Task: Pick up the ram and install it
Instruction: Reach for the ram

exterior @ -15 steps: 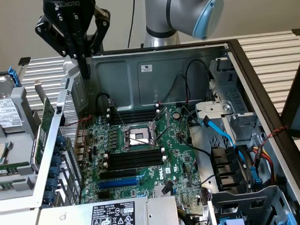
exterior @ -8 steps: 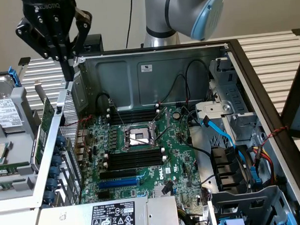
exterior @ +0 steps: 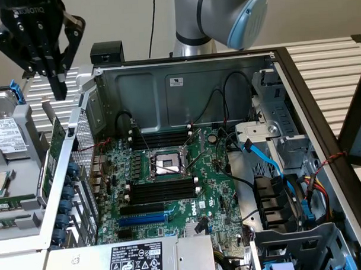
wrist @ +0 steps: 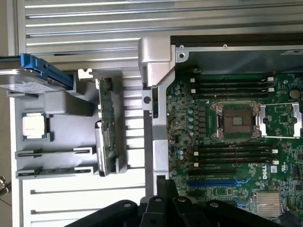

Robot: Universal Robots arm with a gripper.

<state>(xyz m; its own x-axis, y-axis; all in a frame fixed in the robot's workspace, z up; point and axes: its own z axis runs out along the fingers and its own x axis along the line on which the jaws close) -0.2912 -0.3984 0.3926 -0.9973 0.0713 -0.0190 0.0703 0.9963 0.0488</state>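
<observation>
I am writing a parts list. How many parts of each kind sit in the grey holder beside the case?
hard drive: 1
CPU: 1
card: 1
ram: 2, the second less clear
Total: 5

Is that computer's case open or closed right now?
Open. The computer case has no side cover on, so its green motherboard lies exposed inside.
</observation>
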